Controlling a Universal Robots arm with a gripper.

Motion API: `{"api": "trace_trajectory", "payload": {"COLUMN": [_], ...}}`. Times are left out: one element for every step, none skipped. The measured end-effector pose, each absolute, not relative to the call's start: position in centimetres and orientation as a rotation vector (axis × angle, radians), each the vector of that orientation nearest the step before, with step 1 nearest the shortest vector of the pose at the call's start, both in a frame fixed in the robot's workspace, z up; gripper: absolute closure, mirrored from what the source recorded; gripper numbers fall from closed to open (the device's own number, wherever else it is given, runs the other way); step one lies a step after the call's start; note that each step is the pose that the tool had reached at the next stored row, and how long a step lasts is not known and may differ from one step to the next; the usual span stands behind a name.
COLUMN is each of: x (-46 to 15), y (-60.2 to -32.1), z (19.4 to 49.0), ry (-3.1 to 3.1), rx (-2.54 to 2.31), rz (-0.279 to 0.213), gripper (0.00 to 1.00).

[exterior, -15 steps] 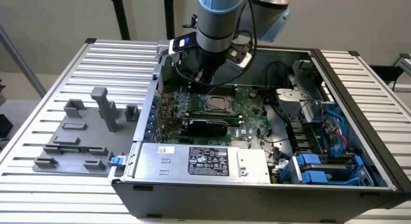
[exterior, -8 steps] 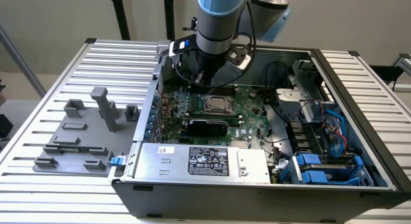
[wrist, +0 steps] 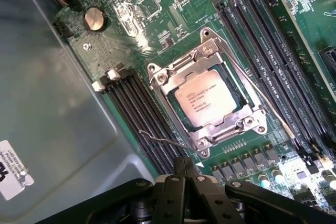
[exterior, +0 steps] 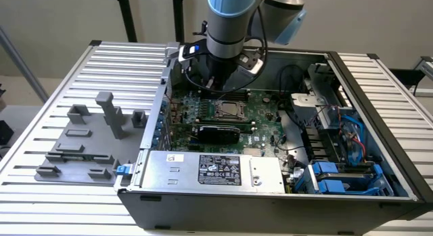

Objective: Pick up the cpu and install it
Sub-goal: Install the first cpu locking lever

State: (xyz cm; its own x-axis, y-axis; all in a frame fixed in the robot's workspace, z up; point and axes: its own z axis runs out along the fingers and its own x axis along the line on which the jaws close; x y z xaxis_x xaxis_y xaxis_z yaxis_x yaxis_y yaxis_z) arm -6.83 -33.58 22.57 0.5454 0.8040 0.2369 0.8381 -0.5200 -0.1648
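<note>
A: State of the tool (wrist: 185,165)?
B: Clenched, gripping nothing. Hanging over the motherboard (wrist: 136,3), close beside the socket frame (wrist: 157,80).
A: And the cpu (wrist: 202,99)?
B: Flat inside that frame, silver top up, apart from the tool. Looks already placed.
A: Risks?
B: Probably snagging the thin wire lever (wrist: 160,141) close to the fingertips, bending it on a low sideways move. Also pressing on a chip maybe not sitting square, harming contacts. Cannot confirm seating.
A: Around it?
B: Dark memory slots (wrist: 139,116) tight on both sides of the frame. Coin battery (wrist: 95,19) farther off. Boxed in by case wall (exterior: 271,213); power supply box (exterior: 213,170) at the near edge, blue cables (exterior: 352,127) at the exterior view's right. Grey fixture blocks (exterior: 88,139) on the tabletop (exterior: 40,205), exterior view's left, well apart.
</note>
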Motion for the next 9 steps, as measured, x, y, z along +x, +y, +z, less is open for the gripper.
{"api": "trace_trajectory", "payload": {"x": [-6.84, -6.83, -6.83, -6.83, -6.84, -6.84, -6.84, -6.84, -6.84], "y": [-33.53, -33.5, -33.47, -33.45, -33.42, -33.36, -33.29, -33.18, -33.05], "z": [22.49, 22.43, 22.41, 22.4, 22.4, 22.4, 22.39, 22.38, 22.35], "ry": [-1.373, -1.373, -1.373, -1.373, -1.372, -1.372, -1.372, -1.372, -1.373], "rx": [-2.528, -2.53, -2.531, -2.531, -2.532, -2.532, -2.532, -2.533, -2.535], "rz": [-0.188, -0.187, -0.187, -0.186, -0.186, -0.186, -0.186, -0.185, -0.184], "gripper": [0.89, 0.89, 0.89, 0.89, 0.89, 0.89, 0.89, 0.89, 0.89]}}
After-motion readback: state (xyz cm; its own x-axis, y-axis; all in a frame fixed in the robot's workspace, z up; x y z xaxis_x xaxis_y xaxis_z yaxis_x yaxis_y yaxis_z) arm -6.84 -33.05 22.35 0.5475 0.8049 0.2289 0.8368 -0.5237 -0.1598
